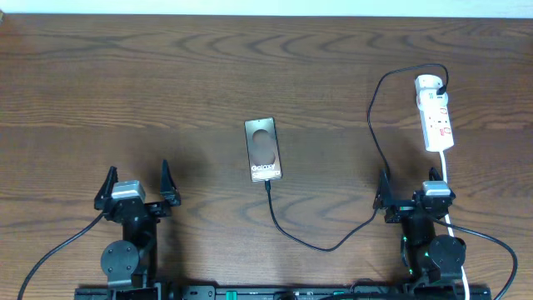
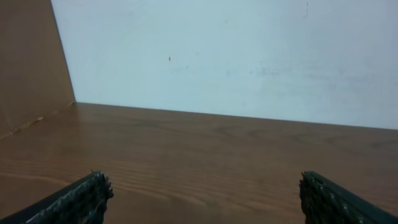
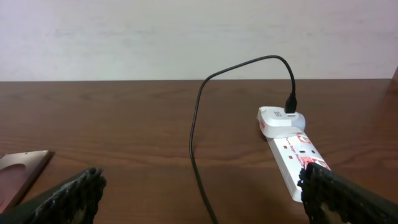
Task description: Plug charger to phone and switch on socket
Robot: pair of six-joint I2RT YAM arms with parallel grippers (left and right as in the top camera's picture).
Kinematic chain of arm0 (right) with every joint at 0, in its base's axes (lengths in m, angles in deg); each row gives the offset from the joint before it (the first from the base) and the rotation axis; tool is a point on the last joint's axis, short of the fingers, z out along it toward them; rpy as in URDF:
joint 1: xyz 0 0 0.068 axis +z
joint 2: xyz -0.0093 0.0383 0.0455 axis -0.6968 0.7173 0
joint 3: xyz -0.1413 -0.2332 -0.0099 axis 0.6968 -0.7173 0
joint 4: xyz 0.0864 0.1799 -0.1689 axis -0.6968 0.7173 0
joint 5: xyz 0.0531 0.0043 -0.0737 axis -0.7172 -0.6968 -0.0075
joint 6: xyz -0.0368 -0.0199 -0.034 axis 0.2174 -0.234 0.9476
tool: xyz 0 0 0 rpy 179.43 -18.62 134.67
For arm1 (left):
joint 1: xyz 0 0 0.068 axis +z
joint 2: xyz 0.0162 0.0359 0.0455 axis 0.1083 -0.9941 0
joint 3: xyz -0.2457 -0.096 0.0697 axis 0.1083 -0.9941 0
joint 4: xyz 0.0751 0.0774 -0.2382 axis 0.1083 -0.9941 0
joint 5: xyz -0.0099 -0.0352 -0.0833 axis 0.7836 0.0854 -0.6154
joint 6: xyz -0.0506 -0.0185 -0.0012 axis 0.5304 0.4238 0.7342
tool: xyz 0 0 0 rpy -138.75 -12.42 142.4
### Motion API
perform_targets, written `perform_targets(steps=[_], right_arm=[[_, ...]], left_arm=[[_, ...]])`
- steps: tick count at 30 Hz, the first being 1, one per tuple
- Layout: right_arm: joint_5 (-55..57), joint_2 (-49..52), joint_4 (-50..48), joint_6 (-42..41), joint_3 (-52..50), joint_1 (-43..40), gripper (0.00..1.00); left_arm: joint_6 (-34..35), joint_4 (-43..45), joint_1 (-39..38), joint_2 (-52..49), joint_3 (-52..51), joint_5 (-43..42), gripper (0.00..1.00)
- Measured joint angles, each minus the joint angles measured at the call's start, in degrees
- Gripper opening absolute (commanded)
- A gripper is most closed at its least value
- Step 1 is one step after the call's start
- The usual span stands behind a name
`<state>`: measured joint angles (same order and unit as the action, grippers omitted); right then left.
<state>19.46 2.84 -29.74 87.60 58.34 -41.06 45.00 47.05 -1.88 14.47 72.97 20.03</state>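
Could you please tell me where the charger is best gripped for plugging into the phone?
Probably the charger just behind its connector tip, by the near short edge of the phone. Come from above, closing across the cable: it lies flat on the table there, running straight.

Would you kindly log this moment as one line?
left gripper: jaws open, empty | right gripper: jaws open, empty | charger: tip at near edge of phone, other end in socket | on/off: cannot tell
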Motion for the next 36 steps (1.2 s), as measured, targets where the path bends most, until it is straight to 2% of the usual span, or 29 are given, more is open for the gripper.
perform_targets(steps=[10, 17, 36], right_arm=[[0.0, 0.0, 0.0, 0.0, 0.0, 0.0, 0.99], [0.0, 0.0, 0.0, 0.0, 0.0, 0.0, 0.99], [0.0, 0.0, 0.0, 0.0, 0.0, 0.0, 0.99]], left_arm=[[-1.5, -0.2, 0.0, 0.2, -2.1, 0.2, 0.95], [-1.7, -4.7, 0.0, 0.3, -3.0, 0.0, 0.95], [-1.7, -4.9, 0.0, 0.3, -2.9, 0.0, 0.95]])
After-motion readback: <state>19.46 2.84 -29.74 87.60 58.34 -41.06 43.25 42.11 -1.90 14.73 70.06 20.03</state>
